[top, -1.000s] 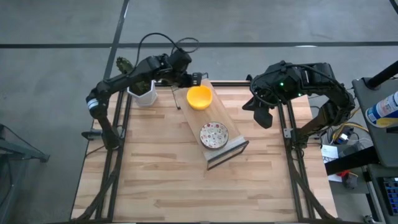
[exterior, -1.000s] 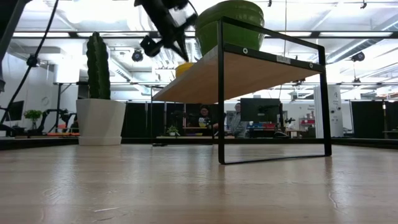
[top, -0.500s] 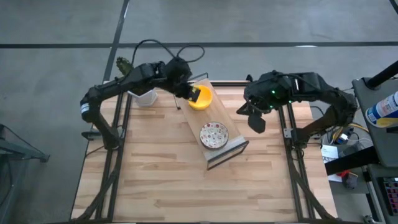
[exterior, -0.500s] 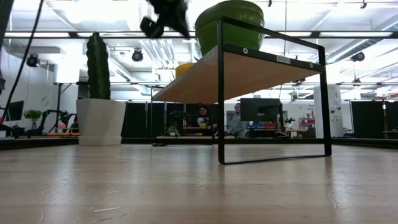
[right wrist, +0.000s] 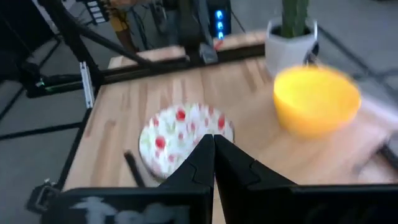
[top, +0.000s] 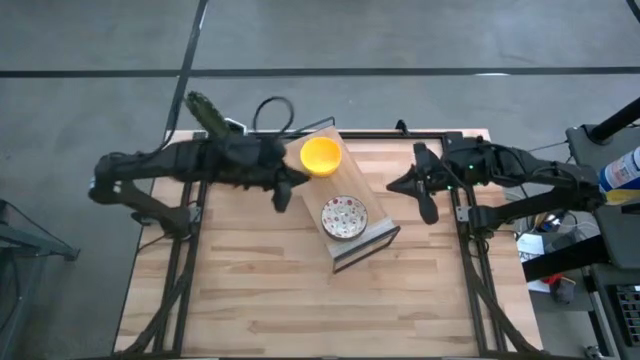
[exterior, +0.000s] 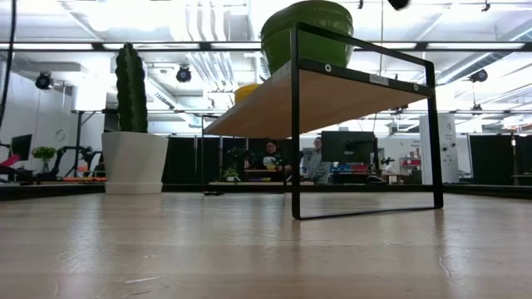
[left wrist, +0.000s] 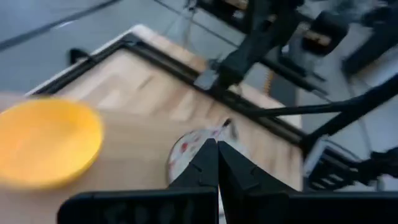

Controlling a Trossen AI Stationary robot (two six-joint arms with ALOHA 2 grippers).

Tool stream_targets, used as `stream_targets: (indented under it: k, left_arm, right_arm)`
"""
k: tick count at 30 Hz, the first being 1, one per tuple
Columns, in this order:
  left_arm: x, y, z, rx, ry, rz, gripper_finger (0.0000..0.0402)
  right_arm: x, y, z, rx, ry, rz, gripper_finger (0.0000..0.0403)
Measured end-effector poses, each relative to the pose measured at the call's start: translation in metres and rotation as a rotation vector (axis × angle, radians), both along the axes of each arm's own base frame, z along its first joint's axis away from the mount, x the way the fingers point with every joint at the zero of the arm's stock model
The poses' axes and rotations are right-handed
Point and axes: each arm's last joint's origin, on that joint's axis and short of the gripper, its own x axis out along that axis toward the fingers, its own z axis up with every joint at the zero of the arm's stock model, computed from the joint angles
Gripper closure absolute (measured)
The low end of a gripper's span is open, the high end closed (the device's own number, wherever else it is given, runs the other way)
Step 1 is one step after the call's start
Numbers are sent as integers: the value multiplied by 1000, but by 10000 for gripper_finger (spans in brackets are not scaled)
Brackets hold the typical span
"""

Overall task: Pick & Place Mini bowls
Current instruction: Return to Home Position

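The left arm has drawn away from the shelf since half a second ago. Back then the left gripper hung over the yellow bowl, and it has since slipped out of the top of the low view.

Now the left arm lies stretched high above the left edge of the light wooden table (top: pixel 250 280). The left gripper (top: pixel 296 177) sits just beside the wood-topped, black-framed shelf (top: pixel 331 185), pointing at it. In the left wrist view its fingers (left wrist: pixel 217 163) are pressed together with nothing between them. Behind that arm the green cactus (top: pixel 203 108) stands at the far-left corner, and the low view shows its white pot (exterior: pixel 133 162).

On the shelf, the plain bright yellow bowl (top: pixel 321 155) sits at the far end. The white bowl with the red-speckled inside (top: pixel 344 216) sits toward the near end, apart from it. From above each reads as a single bowl, so how many are nested under either cannot be counted. No bowl shows on the bare table.

To the right, the right gripper (top: pixel 395 186) hovers near the shelf's right side, facing the speckled bowl (right wrist: pixel 180 137). Its fingers (right wrist: pixel 213 155) are closed to a point and hold nothing.

With every visible bowl on the shelf and both claws empty, the placing looks done and the step in hand is the retreat to rest. The next move needs no grasp. Each arm should fold back toward its own side. The left should keep above the cactus pot, and both should stay off the shelf's black frame so the bowls are not jolted.
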Motion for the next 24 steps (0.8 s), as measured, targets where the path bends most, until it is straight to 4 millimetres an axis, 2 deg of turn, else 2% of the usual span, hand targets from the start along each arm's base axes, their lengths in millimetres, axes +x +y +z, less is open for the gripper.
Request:
stream_targets:
  k: [2, 7, 10, 13, 15, 19, 21, 24]
  left_arm:
    - [-14, -7, -11, -3, 41, 35, 401]
    - [-49, -17, -45, 41, 164, -31, 401]
    - [-61, -27, -64, 105, 87, -67, 401]
    - [-71, -29, -92, 101, 2, -37, 401]
    - [-79, -28, -112, 88, -30, -30, 401]
    - [-96, -29, -146, 38, -92, -132, 401]
    - [-105, -27, -161, 35, -129, -141, 401]
    - [-118, -26, -179, 52, -186, -176, 401]
  right_arm:
    - [-7, 0, -13, 62, 27, -28, 394]
    - [-10, 0, -54, 129, 12, -76, 394]
    - [-13, 0, -70, 119, -96, -65, 394]
    - [-17, 1, -86, 104, -172, -24, 394]
    - [-22, 1, -94, 55, -181, -12, 394]
    - [-30, 1, -117, 25, -119, -4, 394]
    - [-32, 2, -124, 11, -141, 4, 394]
    - [-35, 3, -124, -22, -247, 58, 394]
